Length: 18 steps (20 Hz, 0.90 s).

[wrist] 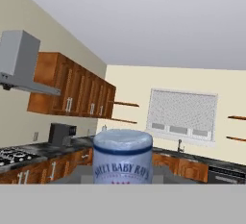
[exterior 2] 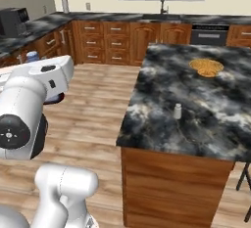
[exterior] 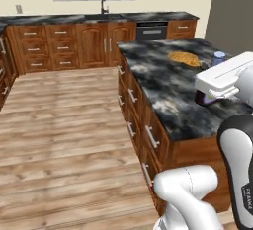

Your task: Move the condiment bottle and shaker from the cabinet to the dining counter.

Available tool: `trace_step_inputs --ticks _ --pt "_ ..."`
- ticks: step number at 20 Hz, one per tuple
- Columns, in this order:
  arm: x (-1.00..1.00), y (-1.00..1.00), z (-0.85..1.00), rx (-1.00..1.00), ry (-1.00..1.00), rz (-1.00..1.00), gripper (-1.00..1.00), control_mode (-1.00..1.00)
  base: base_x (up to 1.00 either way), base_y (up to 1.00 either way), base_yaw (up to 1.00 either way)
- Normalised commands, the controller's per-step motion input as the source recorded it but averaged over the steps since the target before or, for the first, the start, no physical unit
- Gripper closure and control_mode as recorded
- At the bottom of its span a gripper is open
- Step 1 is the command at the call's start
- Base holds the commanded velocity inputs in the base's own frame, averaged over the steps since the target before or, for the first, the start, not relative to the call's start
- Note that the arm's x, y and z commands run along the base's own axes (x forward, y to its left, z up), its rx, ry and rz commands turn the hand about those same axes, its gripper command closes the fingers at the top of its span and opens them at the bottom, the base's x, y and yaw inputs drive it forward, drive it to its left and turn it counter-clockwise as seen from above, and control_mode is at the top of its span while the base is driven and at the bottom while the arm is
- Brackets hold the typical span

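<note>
The pincer (wrist: 123,182) is gripping the bottle (wrist: 123,156), carrying it toward the surface (exterior 2: 162,109); the shaker (exterior 2: 177,110) is already standing there. Next: lowering it alongside.

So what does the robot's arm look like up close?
The arm is smooth, glossy white, built from fat rounded tube pieces. Its joints are dark, nearly black, and one round dark cap has tiny dots on it. There is small white lettering on a dark joint. No loose cables show anywhere.
</note>
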Motion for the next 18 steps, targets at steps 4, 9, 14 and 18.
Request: trace_step_inputs --ticks 4,9,14,18 --pt "0.0 0.0 0.0 0.0 0.0 0.0 1.0 1.0 0.0 -0.82 -0.12" --pt "0.0 0.0 0.0 0.0 0.0 0.0 1.0 1.0 0.0 -0.7 -0.12" --pt "0.0 0.0 0.0 0.0 0.0 0.0 1.0 1.0 0.1 -0.52 -0.1" --pt "0.0 0.0 0.0 0.0 0.0 0.0 1.0 1.0 0.23 -0.51 -0.07"
